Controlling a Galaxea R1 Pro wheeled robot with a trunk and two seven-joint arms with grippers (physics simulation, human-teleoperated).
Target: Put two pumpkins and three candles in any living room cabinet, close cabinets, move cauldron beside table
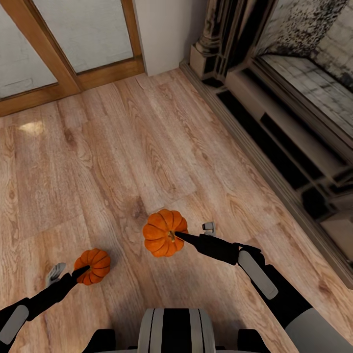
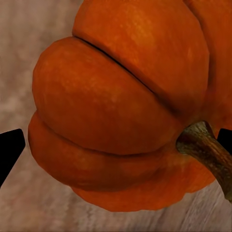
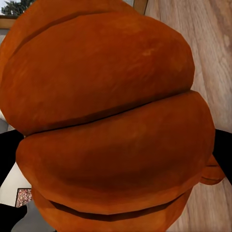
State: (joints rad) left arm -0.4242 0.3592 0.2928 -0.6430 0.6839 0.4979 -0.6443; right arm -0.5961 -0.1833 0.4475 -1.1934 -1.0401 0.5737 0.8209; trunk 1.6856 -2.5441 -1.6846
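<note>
Presently: left pincer (image 1: 78, 272) clamped on one pumpkin (image 1: 93, 265), right pincer (image 1: 179, 236) on another pumpkin (image 1: 164, 232), both carried above the floor (image 1: 122, 147) for stowing.

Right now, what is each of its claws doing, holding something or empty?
Left gripper: closed on the smaller-looking pumpkin.
Right gripper: closed on the other pumpkin, carried above the wooden floor.

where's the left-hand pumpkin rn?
Head view, lower left: the smaller-looking pumpkin sits in the left gripper, above the wood floor, left of the right gripper's pumpkin.
</note>
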